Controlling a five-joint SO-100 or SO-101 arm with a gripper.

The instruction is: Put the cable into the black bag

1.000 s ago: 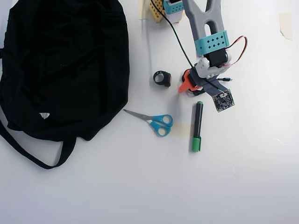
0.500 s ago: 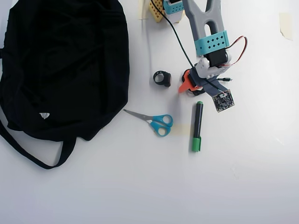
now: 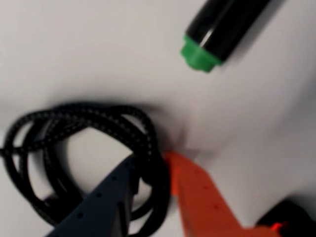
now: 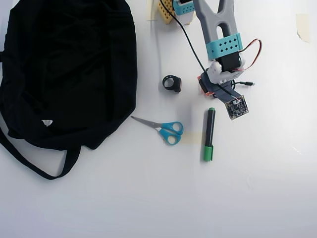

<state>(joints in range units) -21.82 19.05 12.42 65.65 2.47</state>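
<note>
Now cable (image 3: 98,123) strands between fingers (image 3: 197,192)

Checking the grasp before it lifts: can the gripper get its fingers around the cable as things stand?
Probably yes: in the wrist view the gripper already has strands of the cable between its fingers, and nothing blocks it; the marker lies apart.

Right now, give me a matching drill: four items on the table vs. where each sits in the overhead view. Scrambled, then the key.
1. black bag
2. scissors
3. marker
4. cable

A. just below the gripper, lying upright in the picture
B. fills the left side
C. between the gripper's fingers
D. between the bag and the marker

Pairs: 1-B, 2-D, 3-A, 4-C
</note>
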